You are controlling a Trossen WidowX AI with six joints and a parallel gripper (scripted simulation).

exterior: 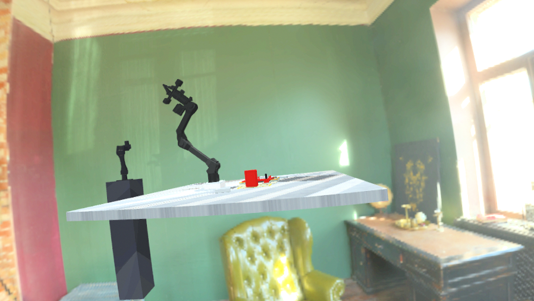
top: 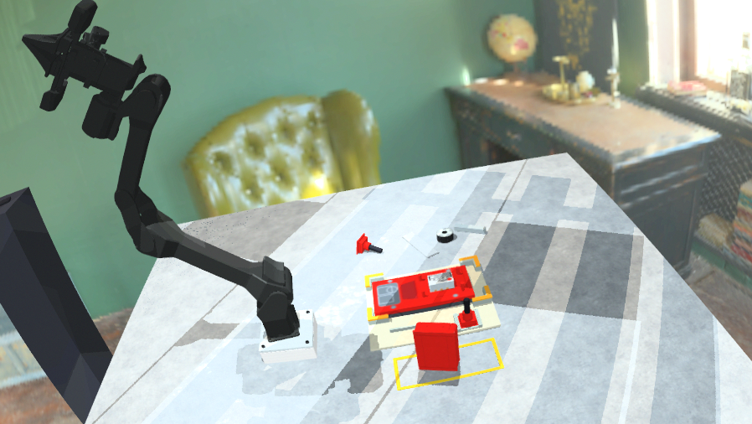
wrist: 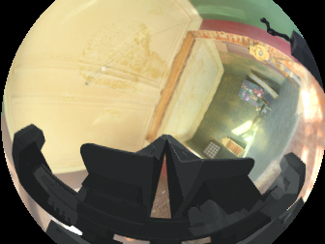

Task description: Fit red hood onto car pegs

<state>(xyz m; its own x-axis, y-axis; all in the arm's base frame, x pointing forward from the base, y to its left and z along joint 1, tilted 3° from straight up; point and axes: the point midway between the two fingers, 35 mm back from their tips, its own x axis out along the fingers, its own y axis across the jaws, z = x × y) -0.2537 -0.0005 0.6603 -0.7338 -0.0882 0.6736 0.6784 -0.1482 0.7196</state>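
The gripper (top: 32,43) is raised high above the table (top: 579,337), at the end of the arm (top: 210,261) that rises from a white base plate (top: 307,350). Its fingers are closed together to a point with nothing between them; the wrist view shows the two fingertips meeting in a narrow wedge, aimed up toward the pale ceiling. The hood (top: 435,344), a red box-shaped shell, stands on the table far below the gripper and well apart from it, partly inside a yellow outlined rectangle (top: 491,363). The chassis (top: 420,289), with a red deck, lies in the jig (top: 378,337) just beyond the hood as seen from the top view, also far below the gripper. A grey engine block (top: 440,281) sits on the deck. The hood is not on the chassis; the two are near each other, and whether they touch cannot be told. A red clamp with a black handle (top: 467,314) stands on the jig beside the hood. Farther from the arm base, a small red-and-black part (top: 365,245) and a black ring (top: 445,235) lie loose on the table. In the exterior view the gripper (exterior: 167,90) is the highest point of the arm.
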